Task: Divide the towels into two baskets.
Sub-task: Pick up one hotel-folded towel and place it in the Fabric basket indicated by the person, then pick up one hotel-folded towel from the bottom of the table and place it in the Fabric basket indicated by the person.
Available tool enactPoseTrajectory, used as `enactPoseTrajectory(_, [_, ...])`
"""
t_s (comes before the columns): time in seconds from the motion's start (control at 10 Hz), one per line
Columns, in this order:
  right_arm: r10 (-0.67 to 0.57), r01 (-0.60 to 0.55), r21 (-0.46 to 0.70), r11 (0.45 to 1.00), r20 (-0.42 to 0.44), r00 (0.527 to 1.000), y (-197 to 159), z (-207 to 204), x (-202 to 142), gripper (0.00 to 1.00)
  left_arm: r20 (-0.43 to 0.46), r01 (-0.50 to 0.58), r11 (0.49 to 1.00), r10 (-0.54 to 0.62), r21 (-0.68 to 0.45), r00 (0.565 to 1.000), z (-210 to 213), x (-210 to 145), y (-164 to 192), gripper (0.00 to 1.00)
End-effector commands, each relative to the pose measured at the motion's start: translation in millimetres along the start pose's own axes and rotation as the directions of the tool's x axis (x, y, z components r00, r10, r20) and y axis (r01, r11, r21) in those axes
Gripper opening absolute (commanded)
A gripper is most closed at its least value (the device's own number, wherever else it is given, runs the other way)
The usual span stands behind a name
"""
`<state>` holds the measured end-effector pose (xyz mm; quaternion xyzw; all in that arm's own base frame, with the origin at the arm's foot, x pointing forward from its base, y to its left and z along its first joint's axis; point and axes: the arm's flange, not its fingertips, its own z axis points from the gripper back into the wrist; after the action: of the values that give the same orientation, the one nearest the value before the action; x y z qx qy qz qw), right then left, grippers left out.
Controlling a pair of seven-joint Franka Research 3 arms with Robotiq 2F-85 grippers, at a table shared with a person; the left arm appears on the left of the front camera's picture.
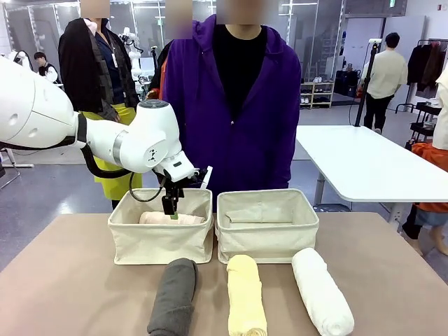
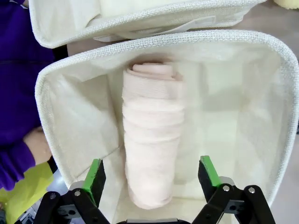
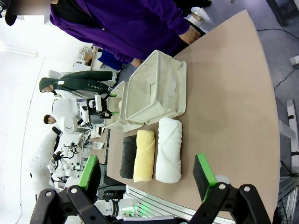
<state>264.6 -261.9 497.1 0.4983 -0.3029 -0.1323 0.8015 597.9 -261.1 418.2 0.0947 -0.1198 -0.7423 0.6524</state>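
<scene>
L gripper (image 2: 150,161) hangs just inside the left basket (image 1: 161,245), jaws spread wide and gripping nothing. The pink towel (image 2: 152,140) lies free on the basket floor right under it, w/ a pad on either side of the roll but not touching it. That roll lies crosswise in the basket, long axis left-right on the table (image 1: 70,280). The right basket (image 1: 269,241) looks to have no towel in it yet, tho its floor is partly hidden. The other 3 rolls sit in a row on the table, on the robot's side of the baskets: grey towel (image 1: 173,297) in front of the left basket, yellow towel (image 1: 246,301) about opposite the gap btwn baskets, white towel (image 1: 322,290) in front of the right one. All 3 have long axes running robot-to-person, the white a bit slanted. So they lie at right angles to the pink one. Key relation, as I judge it: grey lies straight back toward the robot from the L gripper and is the nearest roll to that arm. To clamp across it, the wrist prob needs about a quarter turn after lifting clear of the rim. R gripper (image 3: 145,161) is held high over the near edge, jaws apart and empty, looking nearly level across the table at the row. White is on its side, so that one prob suits the R arm.
</scene>
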Motion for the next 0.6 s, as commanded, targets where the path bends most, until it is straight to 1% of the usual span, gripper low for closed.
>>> enactPoseTrajectory(0.0, [0.009,-0.010,0.008,1.000,0.007,1.000,3.3,2.7,-0.7,1.00,0.000,0.004,1.000,-0.004,-0.001,1.000,-0.9,1.0,-0.4,1.00])
enactPoseTrajectory(0.5, [0.009,-0.010,0.008,1.000,0.007,1.000,3.3,2.7,-0.7,1.00,0.000,0.004,1.000,-0.004,-0.001,1.000,-0.9,1.0,-0.4,1.00])
